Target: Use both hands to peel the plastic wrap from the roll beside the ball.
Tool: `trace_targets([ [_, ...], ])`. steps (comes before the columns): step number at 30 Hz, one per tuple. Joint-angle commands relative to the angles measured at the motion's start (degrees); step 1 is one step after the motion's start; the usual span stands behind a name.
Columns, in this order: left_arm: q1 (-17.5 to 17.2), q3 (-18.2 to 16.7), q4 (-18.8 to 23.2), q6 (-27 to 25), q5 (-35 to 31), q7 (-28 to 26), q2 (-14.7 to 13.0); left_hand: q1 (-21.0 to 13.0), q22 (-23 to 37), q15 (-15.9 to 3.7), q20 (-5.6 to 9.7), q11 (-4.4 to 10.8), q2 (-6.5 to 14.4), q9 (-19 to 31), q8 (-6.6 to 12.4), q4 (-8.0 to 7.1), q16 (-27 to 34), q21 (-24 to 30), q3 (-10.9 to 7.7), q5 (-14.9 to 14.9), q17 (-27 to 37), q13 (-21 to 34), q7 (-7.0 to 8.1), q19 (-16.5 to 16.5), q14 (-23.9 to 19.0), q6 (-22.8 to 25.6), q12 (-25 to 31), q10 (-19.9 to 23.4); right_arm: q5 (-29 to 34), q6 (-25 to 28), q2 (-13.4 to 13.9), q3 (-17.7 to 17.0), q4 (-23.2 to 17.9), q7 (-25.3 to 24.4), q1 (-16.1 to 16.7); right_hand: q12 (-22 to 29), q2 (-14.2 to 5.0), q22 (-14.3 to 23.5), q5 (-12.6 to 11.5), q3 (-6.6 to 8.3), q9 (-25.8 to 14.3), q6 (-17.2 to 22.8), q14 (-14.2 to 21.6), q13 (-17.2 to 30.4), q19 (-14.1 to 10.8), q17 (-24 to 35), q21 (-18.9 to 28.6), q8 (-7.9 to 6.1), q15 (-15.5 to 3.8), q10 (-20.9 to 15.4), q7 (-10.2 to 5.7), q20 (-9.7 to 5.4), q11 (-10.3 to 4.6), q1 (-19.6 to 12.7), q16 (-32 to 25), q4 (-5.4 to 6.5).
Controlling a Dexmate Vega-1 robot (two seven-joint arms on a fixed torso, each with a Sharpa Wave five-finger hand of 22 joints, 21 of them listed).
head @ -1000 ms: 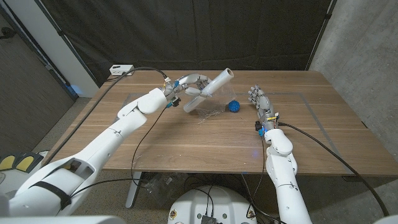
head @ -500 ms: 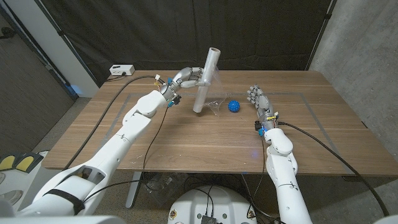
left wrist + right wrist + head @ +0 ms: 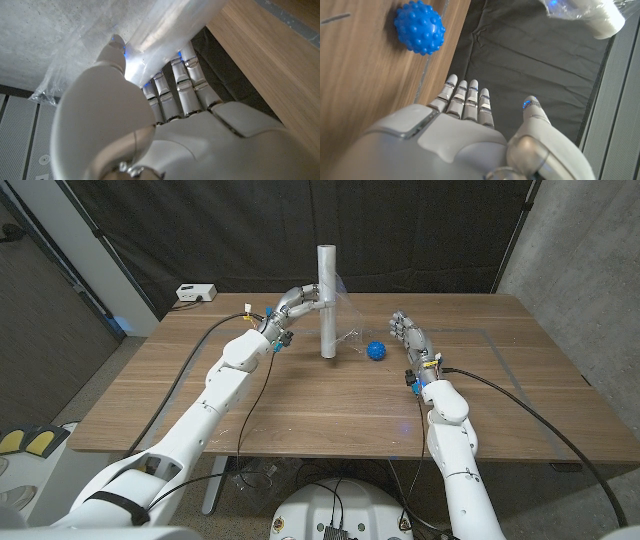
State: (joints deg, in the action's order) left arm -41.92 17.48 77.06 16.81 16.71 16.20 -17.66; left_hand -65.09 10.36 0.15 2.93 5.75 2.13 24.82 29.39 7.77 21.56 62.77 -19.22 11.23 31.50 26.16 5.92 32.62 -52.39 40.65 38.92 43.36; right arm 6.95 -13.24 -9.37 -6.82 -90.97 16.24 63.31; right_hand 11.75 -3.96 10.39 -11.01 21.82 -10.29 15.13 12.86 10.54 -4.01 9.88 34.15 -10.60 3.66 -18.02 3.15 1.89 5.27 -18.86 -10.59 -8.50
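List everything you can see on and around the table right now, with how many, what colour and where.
Plastic wrap roll: one, white tube, upright in the air above the table left of the ball, held by the left hand.
Loose plastic wrap: one sheet, clear, trailing from the roll toward the ball.
Spiky ball: one, blue, on the table between the roll and the right hand.
Power strip: one, white, at the table's far left corner.
Table: one, brown wood, under everything.
Curtain: one, black, behind the table.
Left hand: one, grey and white, gripping the roll's middle.
Right hand: one, grey and white, fingers apart, right of the ball, holding nothing.
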Motion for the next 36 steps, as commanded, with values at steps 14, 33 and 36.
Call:
trace_targets([
  [14, -1.19, -0.45, 0.46, -9.33, 15.54, -0.42, 3.77, -4.79, -0.15, -12.81, 4.22, 2.53, 5.57, 0.93, 4.67, -1.74, -5.11, 0.15, -3.8, -0.44, -5.97, 13.04, -6.76, 0.83, -8.15, 7.4, 3.37, 1.97, 21.83, 12.39, 5.56, 9.87, -16.47, -3.32, 1.77, -0.36, 3.7, 0.18, 0.43, 0.12, -0.32, -3.32, 0.55, 0.53, 1.01, 0.36, -1.74, -0.02, -0.41, 3.2, -0.3, 3.13, -1.22, -5.35, -0.38, -1.96],
  [33, -3.08, -1.09, 3.29, -12.91, 16.91, -11.5, 5.63, -4.64, -0.06, -12.77, 4.47, 2.51, 5.29, 0.68, 4.62, -1.54, -5.82, 0.61, -4.53, -0.82, -6.73, 12.66, -6.78, 1.46, -9.85, 7.74, 3.5, 2.71, 28.37, 17.61, 7.47, 13.13, -21.19, -3.65, 2.35, 0.08, 6.99, 0.48, -0.02, -0.94, -0.48, -3.68, 1.56, 0.77, 1.16, 0.69, -2.36, -0.38, -2.12, 3.65, -0.86, 4.53, -2.0, -7.01, -0.78, -1.63],
  [36, -3.15, -1.1, 3.56, -13.53, 17.59, -11.65, 5.7, -4.62, -0.07, -12.78, 4.53, 2.37, 5.24, 0.66, 4.64, -1.49, -5.93, 0.65, -4.64, -0.85, -6.82, 12.78, -6.71, 1.52, -10.02, 7.82, 3.59, 2.72, 29.66, 19.16, 7.73, 13.74, -21.9, -3.52, 2.21, 0.15, 7.43, 0.56, -0.28, -0.98, -0.5, -3.81, 1.96, 0.82, 0.87, 0.75, -2.32, -0.44, -2.72, 3.75, -1.0, 4.48, -2.27, -7.7, -0.94, -1.7],
])
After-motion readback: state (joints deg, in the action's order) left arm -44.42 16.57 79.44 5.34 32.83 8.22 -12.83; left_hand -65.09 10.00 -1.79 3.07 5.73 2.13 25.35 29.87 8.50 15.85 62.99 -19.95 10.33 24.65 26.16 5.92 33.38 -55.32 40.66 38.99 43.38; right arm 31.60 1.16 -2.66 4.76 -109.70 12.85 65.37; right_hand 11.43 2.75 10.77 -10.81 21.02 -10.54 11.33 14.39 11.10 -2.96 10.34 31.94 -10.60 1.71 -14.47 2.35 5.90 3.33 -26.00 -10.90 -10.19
